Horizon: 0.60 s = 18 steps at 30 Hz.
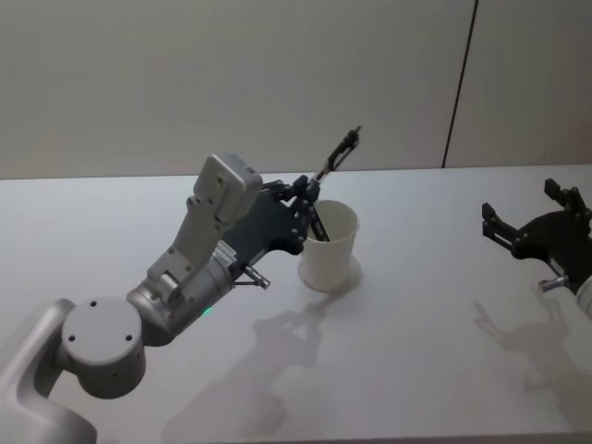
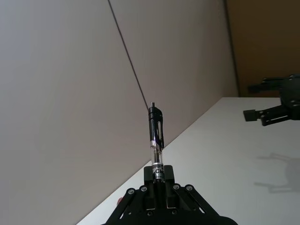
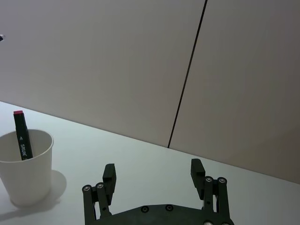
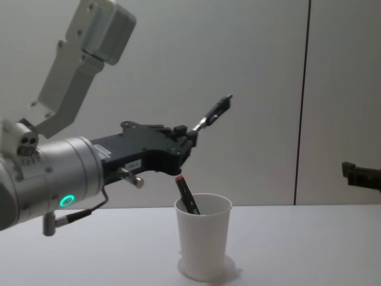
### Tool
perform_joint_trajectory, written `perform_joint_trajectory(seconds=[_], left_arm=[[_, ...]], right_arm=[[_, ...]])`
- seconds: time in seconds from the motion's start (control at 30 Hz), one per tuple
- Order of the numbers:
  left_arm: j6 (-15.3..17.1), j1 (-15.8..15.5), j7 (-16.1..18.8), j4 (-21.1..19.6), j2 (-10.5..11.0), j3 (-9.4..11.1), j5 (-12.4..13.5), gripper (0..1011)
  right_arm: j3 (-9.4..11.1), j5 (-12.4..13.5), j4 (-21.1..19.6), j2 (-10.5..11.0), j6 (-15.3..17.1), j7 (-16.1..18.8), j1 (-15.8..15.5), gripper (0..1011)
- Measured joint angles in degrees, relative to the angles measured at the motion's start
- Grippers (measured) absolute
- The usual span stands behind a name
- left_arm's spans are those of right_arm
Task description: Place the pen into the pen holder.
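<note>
Clenching the pen (image 4: 213,113) by its lower end, the left gripper (image 4: 189,136) holds it slanted above the pen holder (image 4: 203,244) (a marker (image 4: 186,195) leans inside), so letting go now could glance it off the rim, while the right gripper (image 3: 153,168) idles open-jawed, well apart.

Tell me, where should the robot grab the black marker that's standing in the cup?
Grip the marker at its red-tipped top, coming down from above. Just that end pokes past the rim of the cup; the cup's wall blocks the rest from the sides.
</note>
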Motion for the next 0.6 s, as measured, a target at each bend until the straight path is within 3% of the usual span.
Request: perform_joint_trajectory(seconds=[0.6], left_arm=[[-3.79, -3.92, -10.35, 5.57, -2.16, 1.24, -0.17, 137]], right_arm=[[0.0, 0.0, 0.0, 0.0, 0.0, 0.0, 0.0, 1002]])
